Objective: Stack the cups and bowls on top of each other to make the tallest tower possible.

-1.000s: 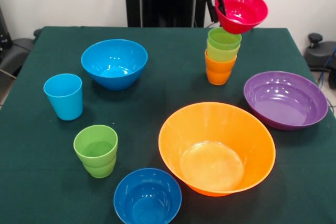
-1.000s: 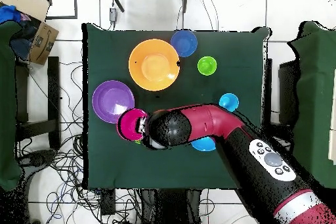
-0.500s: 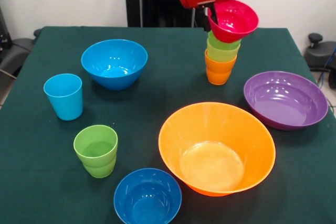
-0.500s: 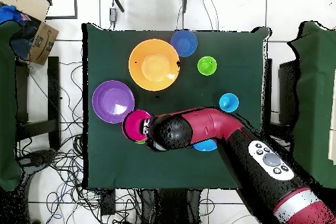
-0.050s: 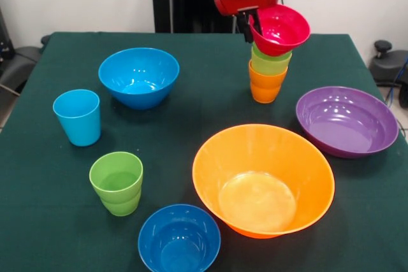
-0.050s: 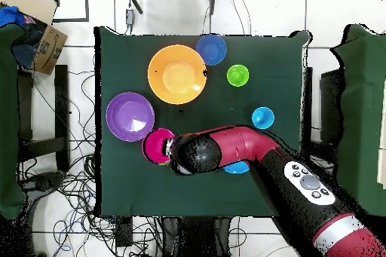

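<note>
My gripper (image 5: 250, 28) is shut on the left rim of the small red bowl (image 5: 281, 28), which is tilted with its base right at the top of the tower (image 5: 268, 73). The tower is a lime green cup (image 5: 271, 62) nested in an orange cup (image 5: 266, 86). I cannot tell whether the bowl rests on it. From overhead the red bowl (image 6: 157, 146) hides the tower, and my gripper (image 6: 170, 147) sits at the bowl's right edge. Loose on the cloth are a light blue cup (image 5: 78, 117) and a green stepped cup (image 5: 116, 183).
A blue bowl (image 5: 139, 76) stands at the back left and a smaller blue bowl (image 5: 179, 239) at the front edge. The large orange bowl (image 5: 262, 179) sits in front of the tower. The purple bowl (image 5: 346, 120) lies to its right. A cardboard box (image 6: 45, 39) is off the table.
My gripper has carried the red bowl left and down, from up beside the tower's right to directly over the green cup's mouth. Nothing else has moved.
</note>
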`<state>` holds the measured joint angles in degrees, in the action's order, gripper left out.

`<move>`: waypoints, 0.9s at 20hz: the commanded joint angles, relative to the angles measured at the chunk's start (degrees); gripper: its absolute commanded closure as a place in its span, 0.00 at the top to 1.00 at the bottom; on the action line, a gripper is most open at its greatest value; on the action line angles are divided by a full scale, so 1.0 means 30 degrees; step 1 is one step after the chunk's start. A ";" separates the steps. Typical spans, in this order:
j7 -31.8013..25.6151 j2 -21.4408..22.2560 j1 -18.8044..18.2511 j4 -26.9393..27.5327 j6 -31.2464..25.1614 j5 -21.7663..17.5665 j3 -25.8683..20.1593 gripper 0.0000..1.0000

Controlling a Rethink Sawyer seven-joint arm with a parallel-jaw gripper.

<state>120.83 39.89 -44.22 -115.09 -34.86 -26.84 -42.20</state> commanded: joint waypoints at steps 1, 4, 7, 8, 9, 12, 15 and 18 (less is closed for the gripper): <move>-0.0154 -0.0730 0.0722 -0.0018 0.0998 -0.1031 0.0920 0.00; -0.0256 -0.0839 0.0632 -0.0042 0.0892 -0.0977 0.0855 0.00; -0.0394 -0.0875 0.0502 -0.0034 0.0741 -0.0796 0.0679 0.00; -0.0408 -0.0771 0.0448 -0.0132 0.0678 -0.0699 0.0592 0.00; -0.0400 -0.0700 0.0407 -0.0233 0.0664 -0.0623 0.0524 0.00; -0.0378 -0.0686 0.0354 -0.0450 0.0709 -0.0612 0.0502 0.00; -0.0484 -0.0664 0.0400 -0.0446 0.0310 -0.0622 0.0612 0.00; -0.0471 -0.0534 0.0334 -0.0616 0.0151 -0.0474 0.0553 0.00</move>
<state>120.83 39.52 -44.21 -115.09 -34.87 -26.87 -42.20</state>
